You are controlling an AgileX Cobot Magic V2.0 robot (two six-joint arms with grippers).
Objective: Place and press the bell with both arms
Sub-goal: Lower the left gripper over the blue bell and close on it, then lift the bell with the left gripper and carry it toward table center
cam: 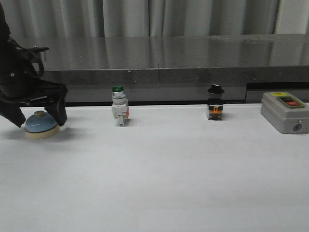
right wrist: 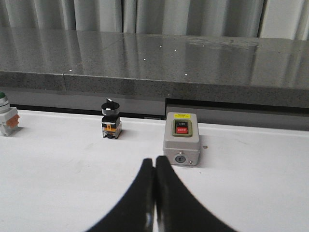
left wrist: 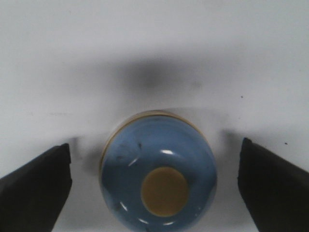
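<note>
Bench (cam: 169, 183): broad, flat, matte white surface, faintly scuffed. Behind it runs a dark grey speckled stone ledge (cam: 193, 55), polished enough to reflect the pleated pale curtain (cam: 145, 17) above.

Left arm (cam: 17, 72): black, bulky, cabled, at the far left edge of the front view. Its tool, the left tool (cam: 42, 121), is spread wide, the two blunt black fingers (left wrist: 34, 188) straddling the bell with clear gaps on both sides; no contact seen in the left wrist view.

Grey box (cam: 285, 112): rectangular, dull metal-grey casing with rounded corners, red and black buttons on top, yellow label, small round keyhole-like fitting on the front. Sits at the right end of the bench.

Right tool (right wrist: 154, 193): smooth black tapered fingers pressed together, nothing between them, low over the bench near the grey box.

Bell (cam: 42, 124): glossy light-blue dome on a cream disc base, round cream button at the crown. Rests on the bench at far left, between the left fingers.

Green-capped switch (cam: 119, 110): white blocky body, upright, left of centre.

Black-knobbed switch (cam: 215, 104): small, orange-banded, upright, right of centre.
</note>
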